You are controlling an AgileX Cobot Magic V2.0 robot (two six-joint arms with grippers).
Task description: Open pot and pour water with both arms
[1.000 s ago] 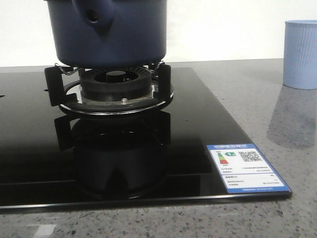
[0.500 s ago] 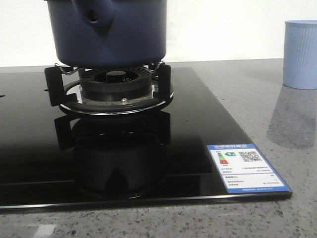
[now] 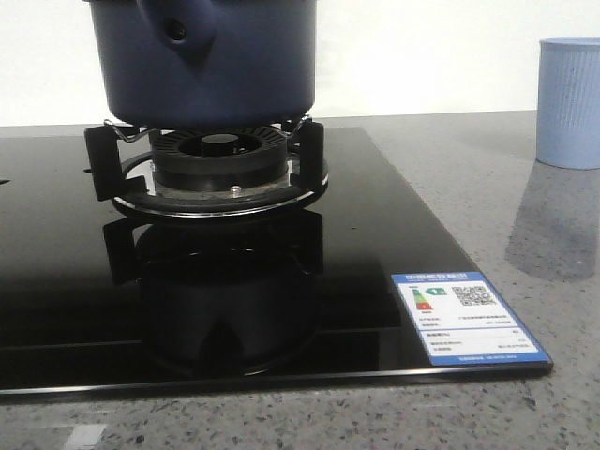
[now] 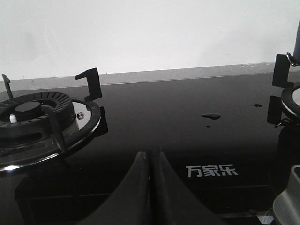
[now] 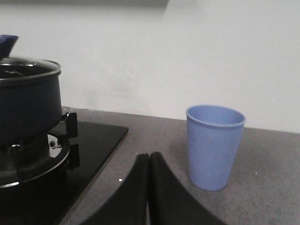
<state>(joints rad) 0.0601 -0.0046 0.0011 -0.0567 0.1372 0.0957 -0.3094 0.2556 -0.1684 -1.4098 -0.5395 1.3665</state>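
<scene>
Left hand [image 4: 149, 161] pressed together, empty, low over hob glass [image 4: 154, 117]. Right hand [image 5: 148, 164] likewise, over counter [image 5: 262, 187] beside blue cup [image 5: 214, 146]. Pot [image 3: 211, 61] on burner stand [image 3: 211, 164], lid [image 5: 28, 65] on; likely awaiting approach.

black glass hob [image 3: 375, 234], energy label [image 3: 466, 317] at corner; pale blue ribbed cup [image 5: 214, 146] on grey counter [image 3: 525, 225].

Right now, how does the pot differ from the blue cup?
The pot is dark navy, smooth and wide; the cup is pale blue, ribbed and narrower. The pot sits on the burner supports with a glass lid on; the cup stands on the grey counter, open-topped. Both are upright, untouched by either gripper.
</scene>
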